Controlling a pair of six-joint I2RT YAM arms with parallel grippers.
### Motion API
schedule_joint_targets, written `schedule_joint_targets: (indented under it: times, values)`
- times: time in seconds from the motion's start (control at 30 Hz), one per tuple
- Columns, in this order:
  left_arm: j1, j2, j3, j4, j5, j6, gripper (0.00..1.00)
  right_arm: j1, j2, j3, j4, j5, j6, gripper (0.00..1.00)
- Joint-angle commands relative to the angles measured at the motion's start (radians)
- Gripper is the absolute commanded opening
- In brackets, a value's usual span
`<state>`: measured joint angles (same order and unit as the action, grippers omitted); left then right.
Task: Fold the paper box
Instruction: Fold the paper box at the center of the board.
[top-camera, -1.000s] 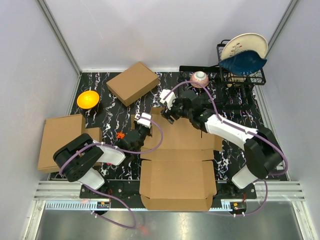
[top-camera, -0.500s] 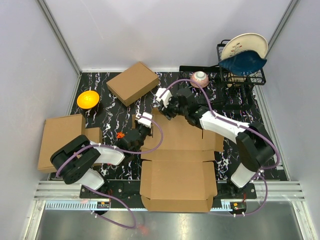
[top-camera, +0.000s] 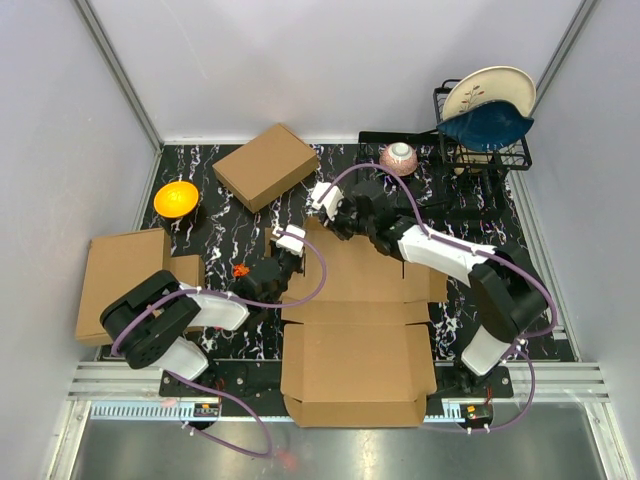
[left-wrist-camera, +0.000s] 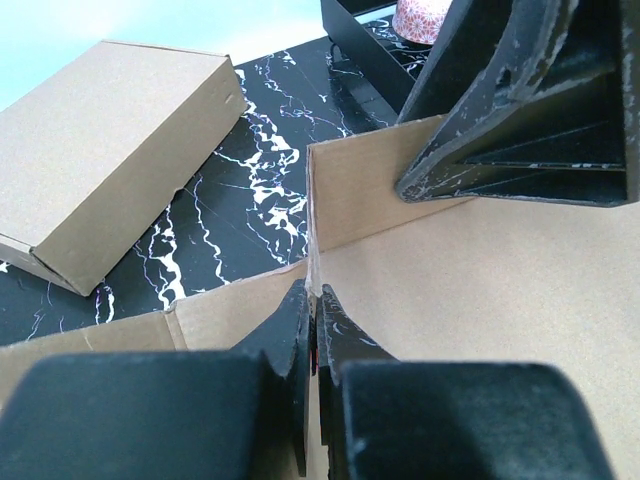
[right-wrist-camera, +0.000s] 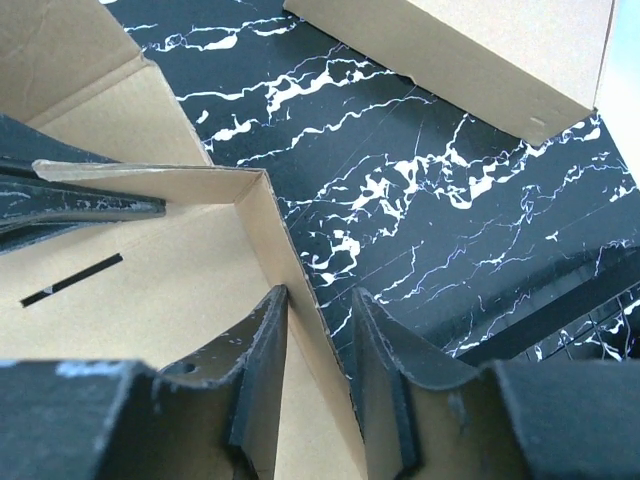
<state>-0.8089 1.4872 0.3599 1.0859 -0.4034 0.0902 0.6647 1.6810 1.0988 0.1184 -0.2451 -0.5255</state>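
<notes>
**Paper box flat on the table, both end effectors at its far-left corner.**
The paper box (top-camera: 355, 330) lies with its long axis running from the near edge of the table (top-camera: 200, 225), which its front panel overhangs, toward the far side. The left end effector (left-wrist-camera: 312, 300) is pinched on the raised side flap. The right end effector (right-wrist-camera: 318, 300) stands narrow astride the far wall, apparently not clamped. Bare table separates this corner from the closed carton (top-camera: 265, 165). The right arm (top-camera: 450, 255) hides part of the far panel.

Black marbled table (top-camera: 212, 222), paper box (top-camera: 355, 335), smaller box (top-camera: 265, 165), orange bowl (top-camera: 176, 198)
</notes>
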Motion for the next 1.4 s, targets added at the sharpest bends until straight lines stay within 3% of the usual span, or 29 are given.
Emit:
schedule_joint_targets:
  times: [0.0, 0.2, 0.27, 0.33, 0.57, 0.73, 0.87, 0.97, 1.13, 1.23, 1.37]
  values:
    - [-0.007, -0.034, 0.021, 0.048, 0.011, 0.016, 0.0, -0.007, -0.026, -0.036, 0.047, 0.059, -0.025, 0.34]
    - [-0.006, -0.073, 0.06, -0.029, -0.046, 0.005, 0.18, -0.008, -0.059, -0.042, 0.033, 0.108, -0.041, 0.23]
    - [-0.006, -0.09, 0.073, -0.075, -0.064, 0.019, 0.33, -0.008, -0.07, -0.045, 0.03, 0.118, -0.047, 0.18]
    - [-0.006, -0.111, 0.096, -0.112, -0.078, 0.028, 0.41, -0.007, -0.073, -0.045, 0.021, 0.125, -0.048, 0.15]
    - [-0.006, -0.24, 0.146, -0.318, -0.245, 0.019, 0.59, -0.007, -0.09, -0.016, -0.031, 0.185, 0.005, 0.1]
    - [-0.006, -0.306, 0.18, -0.494, -0.362, -0.084, 0.61, -0.001, -0.104, 0.006, -0.111, 0.222, 0.103, 0.07]
    - [0.0, -0.353, 0.143, -0.517, -0.484, -0.199, 0.58, 0.024, -0.168, -0.111, -0.03, 0.239, 0.12, 0.06]
    - [0.049, -0.375, 0.137, -0.59, -0.414, -0.271, 0.55, 0.041, -0.198, -0.138, -0.029, 0.269, 0.124, 0.06]
    - [0.12, -0.367, 0.149, -0.666, -0.306, -0.36, 0.78, 0.079, -0.245, -0.208, 0.032, 0.291, 0.067, 0.06]
    - [0.166, -0.343, 0.183, -0.692, -0.233, -0.379, 0.8, 0.095, -0.241, -0.22, 0.03, 0.313, 0.033, 0.06]
    - [0.171, -0.376, 0.232, -0.855, -0.233, -0.437, 0.76, 0.118, -0.25, -0.234, 0.038, 0.329, 0.009, 0.06]
